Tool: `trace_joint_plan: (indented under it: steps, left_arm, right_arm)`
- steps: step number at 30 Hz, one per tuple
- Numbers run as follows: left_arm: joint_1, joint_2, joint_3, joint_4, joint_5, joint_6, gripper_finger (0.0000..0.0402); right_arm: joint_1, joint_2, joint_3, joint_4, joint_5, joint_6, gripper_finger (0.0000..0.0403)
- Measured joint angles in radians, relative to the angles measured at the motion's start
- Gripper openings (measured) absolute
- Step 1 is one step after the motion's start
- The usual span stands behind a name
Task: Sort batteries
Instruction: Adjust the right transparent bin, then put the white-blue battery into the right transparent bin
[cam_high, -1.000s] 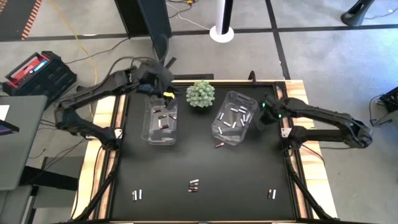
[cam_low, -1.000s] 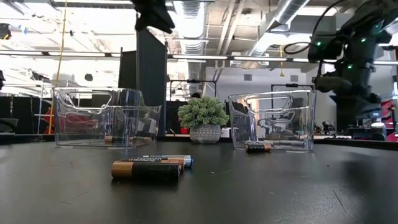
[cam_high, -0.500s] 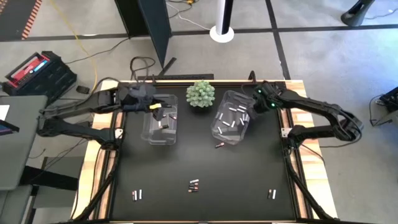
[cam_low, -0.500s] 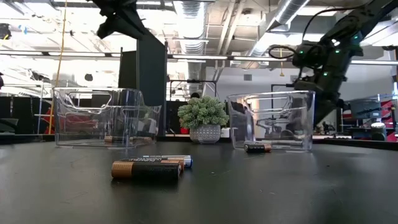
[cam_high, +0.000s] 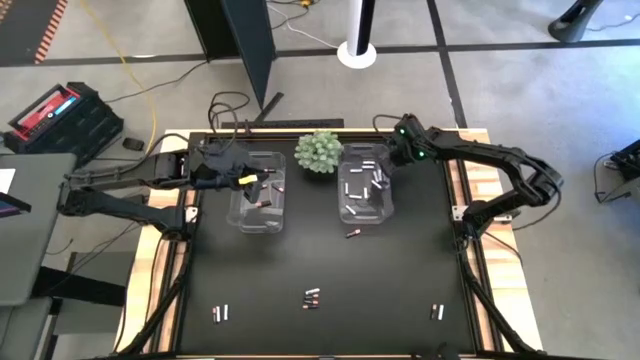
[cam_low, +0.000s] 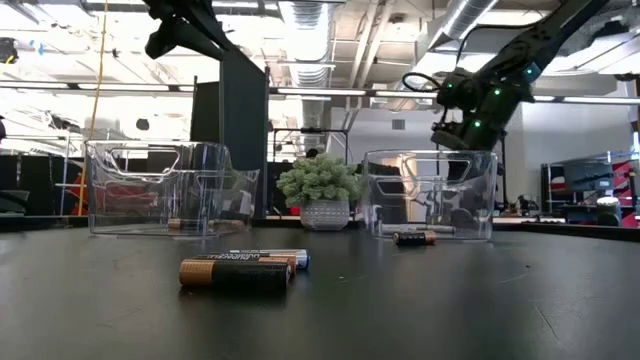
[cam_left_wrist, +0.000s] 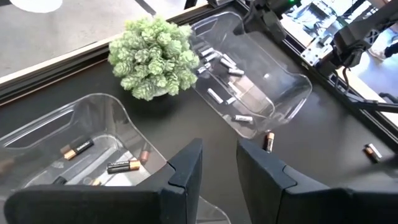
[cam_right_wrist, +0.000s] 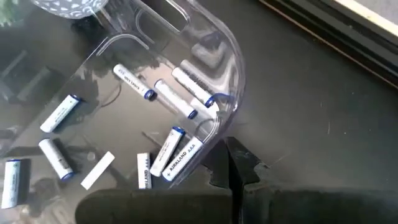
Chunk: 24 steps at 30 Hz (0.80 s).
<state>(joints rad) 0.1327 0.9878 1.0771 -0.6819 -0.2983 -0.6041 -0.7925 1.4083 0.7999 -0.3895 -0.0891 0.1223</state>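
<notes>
Dark batteries with copper ends (cam_left_wrist: 123, 165) lie in the left clear bin (cam_high: 258, 195). Pale silver-white batteries (cam_right_wrist: 132, 81) lie in the right clear bin (cam_high: 365, 182). Loose batteries lie on the table: one beside the right bin (cam_high: 352, 233) and small groups near the near edge (cam_high: 312, 297), (cam_high: 221, 313), (cam_high: 436, 312). My left gripper (cam_left_wrist: 217, 168) hovers open above the left bin's left side, holding nothing. My right gripper (cam_right_wrist: 231, 165) is shut at the right bin's far right corner. My right gripper's shut fingers (cam_right_wrist: 217, 163) lie against the outside of the right bin's rim at its far right corner (cam_right_wrist: 216, 132), coming slanting down from the table's far right. The bin stands flat on the table. I cannot tell whether any wall is between the fingers.
A green spiky ball plant in a pot (cam_high: 319, 150) stands at the far edge between the bins, close against the right bin's left wall. The black table top (cam_high: 320, 260) has raised wooden side rails. Open table lies between the bins and the near-edge batteries.
My right gripper has swung toward the table's far left, along the far edge. The right bin has turned from slanted to square with the table and slid toward the plant. My left gripper has drawn back toward the table's left edge, away from the plant.
</notes>
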Motion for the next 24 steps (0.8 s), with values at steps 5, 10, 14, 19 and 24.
trace_joint_plan:
  steps: [5, 10, 14, 19, 24]
  left_arm:
    - [-0.008, 0.000, 0.000, 0.000, -0.006, 0.002, 0.0096]
    - [-0.008, 0.000, 0.000, 0.000, -0.010, 0.022, 0.0096]
    - [-0.008, 0.000, 0.000, 0.000, -0.011, 0.084, 0.0096]
    - [-0.008, 0.000, 0.000, 0.000, -0.028, 0.099, 0.0096]
    - [-0.008, 0.000, 0.000, 0.000, -0.036, 0.144, 0.0096]
  right_arm:
    - [-0.002, -0.020, 0.029, -0.074, 0.025, 0.007, 0.0000]
    - [-0.002, -0.094, 0.043, -0.161, 0.065, 0.048, 0.0000]
    - [0.001, -0.170, 0.044, -0.213, 0.065, 0.127, 0.0000]
    - [0.042, -0.264, 0.044, -0.305, 0.066, 0.227, 0.0000]
    - [0.128, -0.347, 0.044, -0.381, 0.067, 0.347, 0.0000]
